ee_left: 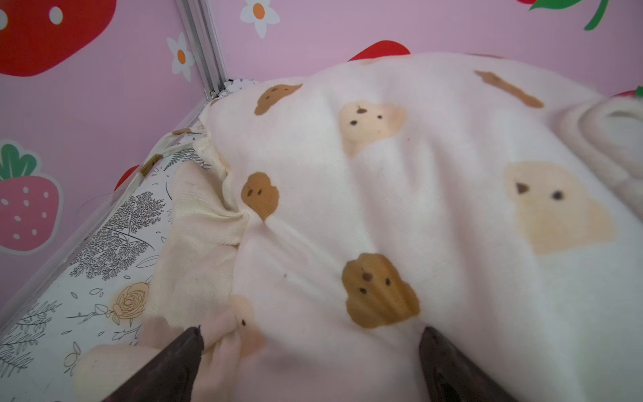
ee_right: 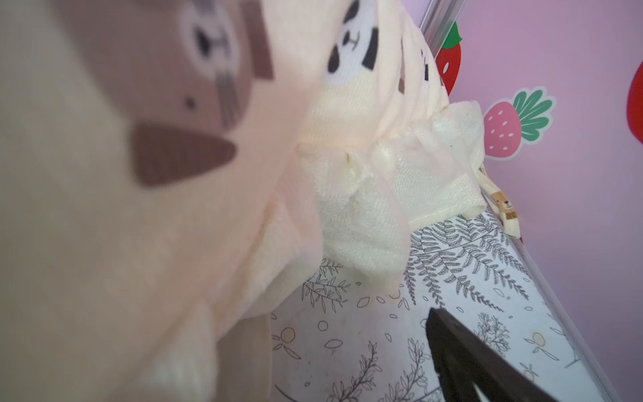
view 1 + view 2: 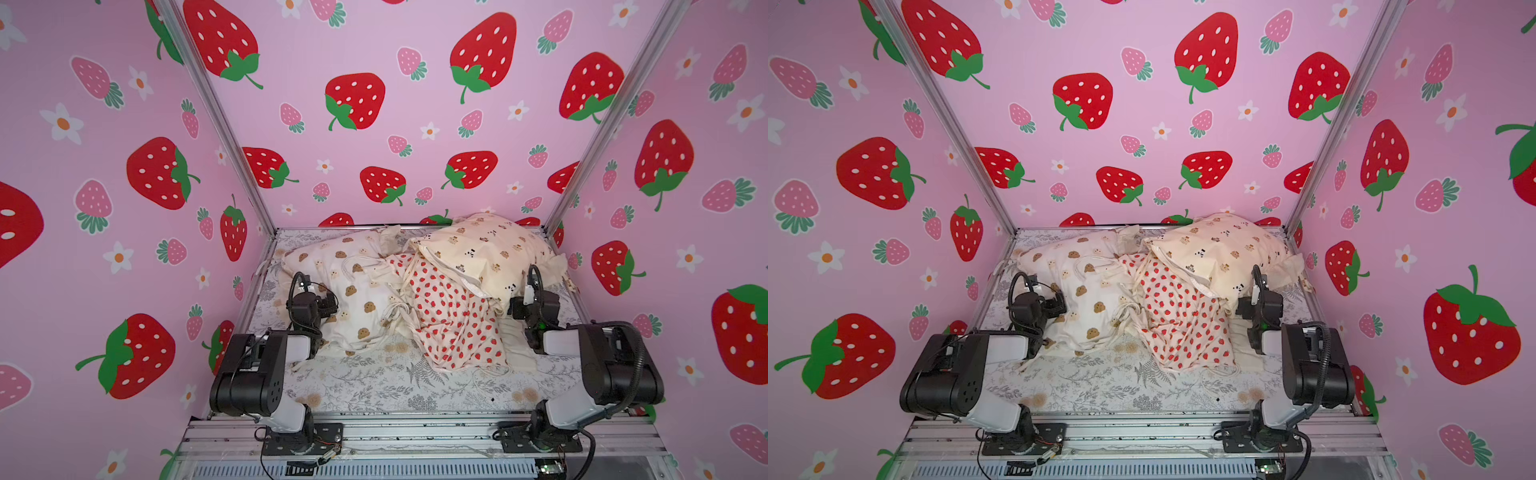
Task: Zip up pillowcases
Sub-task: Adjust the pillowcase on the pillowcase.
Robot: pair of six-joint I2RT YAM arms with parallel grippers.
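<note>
Three frilly pillowcases sit heaped on a fern-print sheet [image 3: 374,386], with twelve o'clock at the back wall. The white bear-blob pillowcase [image 3: 353,291] lies at ten o'clock and the cream bear-and-panda pillowcase [image 3: 478,249] at two. The strawberry pillowcase [image 3: 453,320] is at centre, partly under the cream one. The left gripper [image 1: 311,336] rests against the white one, jaws wide apart. The right gripper [image 3: 519,306], also spread, sits beside the cream frill [image 2: 400,195]. All look light, soft and floppy; no zip shows, so the seam by a frill seems the likeliest hold
</note>
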